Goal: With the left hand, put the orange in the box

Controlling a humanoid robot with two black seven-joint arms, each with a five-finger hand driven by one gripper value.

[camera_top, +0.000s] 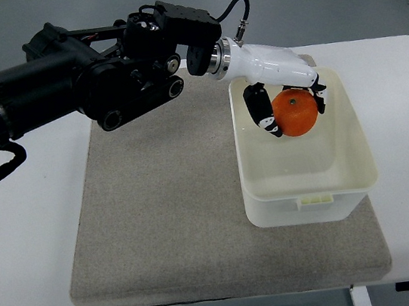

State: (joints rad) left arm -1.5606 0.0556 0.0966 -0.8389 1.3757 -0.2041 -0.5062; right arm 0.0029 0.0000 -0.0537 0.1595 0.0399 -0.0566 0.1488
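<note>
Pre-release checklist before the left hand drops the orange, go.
1. Left hand shut on the orange: ok, fingers wrap both sides.
2. Orange inside the rim of the box: ok, it sits over the far half of the opening.
3. Orange resting on the box floor: cannot tell from this steep view.
4. Box interior free of other items: ok, nothing else shows inside.
5. Box seated on the grey mat: ok, upright on the mat's right part.
6. Right hand clear of the work: cannot tell, it is out of view.
</note>
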